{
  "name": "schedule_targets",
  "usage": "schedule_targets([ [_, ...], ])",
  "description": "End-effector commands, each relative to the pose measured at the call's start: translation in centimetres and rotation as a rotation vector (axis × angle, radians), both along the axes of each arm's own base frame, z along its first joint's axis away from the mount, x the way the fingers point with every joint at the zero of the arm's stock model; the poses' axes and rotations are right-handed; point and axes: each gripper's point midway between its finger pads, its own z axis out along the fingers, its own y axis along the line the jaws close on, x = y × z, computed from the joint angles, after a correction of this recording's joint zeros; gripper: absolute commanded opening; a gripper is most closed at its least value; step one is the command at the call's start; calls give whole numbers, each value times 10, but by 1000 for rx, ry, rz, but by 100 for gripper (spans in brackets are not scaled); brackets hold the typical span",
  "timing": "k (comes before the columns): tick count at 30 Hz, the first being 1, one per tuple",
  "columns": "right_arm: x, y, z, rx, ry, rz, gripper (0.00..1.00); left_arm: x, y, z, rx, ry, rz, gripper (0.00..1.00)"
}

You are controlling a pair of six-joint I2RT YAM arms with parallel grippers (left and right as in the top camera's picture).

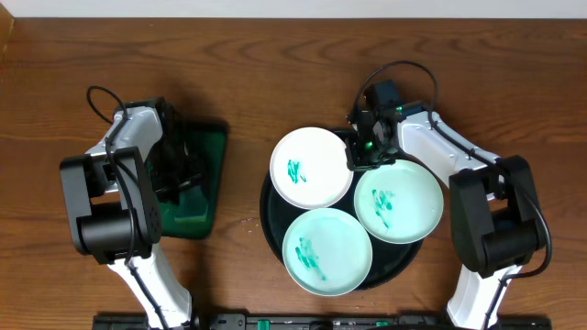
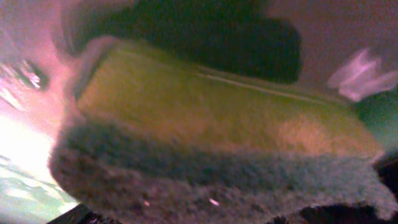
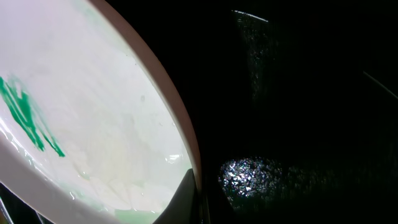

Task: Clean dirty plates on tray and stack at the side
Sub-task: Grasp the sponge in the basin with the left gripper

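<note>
The tray (image 1: 271,220) sits right of centre on the desk (image 1: 275,73). It carries three dirty plates, each with teal smears: the far-left plate (image 1: 312,167), the right plate (image 1: 398,202) and the near plate (image 1: 327,250).

The right pincer (image 1: 365,151) is fully closed at the tray's far edge, between the far-left plate and the right plate. The right wrist view shows that plate's rim (image 3: 93,112) close up against the glossy tray (image 3: 298,124). Whether the rim is held cannot be told.

The left pincer (image 1: 179,179) is over the green tray (image 1: 213,156). A blurred yellow-green sponge (image 2: 205,124) fills its view, and its width cannot be told.
</note>
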Motion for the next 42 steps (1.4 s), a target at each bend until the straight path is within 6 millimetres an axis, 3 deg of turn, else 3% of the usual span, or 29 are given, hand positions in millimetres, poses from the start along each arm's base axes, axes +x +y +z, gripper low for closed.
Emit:
schedule_targets([
  [1,-3,1,-3,-4,3,18,1,5,3,12,12,-28,-1,66],
  [7,-2,1,-3,-2,0,17,1,11,4,41,27,-119,0,66],
  [10,-2,1,-3,-2,-1,18,1,11,4,46,28,-129,-1,66],
  [18,-2,1,-3,-2,0,17,1,11,4,45,28,-127,1,66],
  [22,-2,1,-3,-2,0,18,1,12,4,42,31,-133,7,61],
  [33,-2,1,-3,-2,0,17,1,9,4,17,25,-89,10,54],
  [42,-3,0,-3,-4,4,17,1,15,5,14,28,-109,10,54],
])
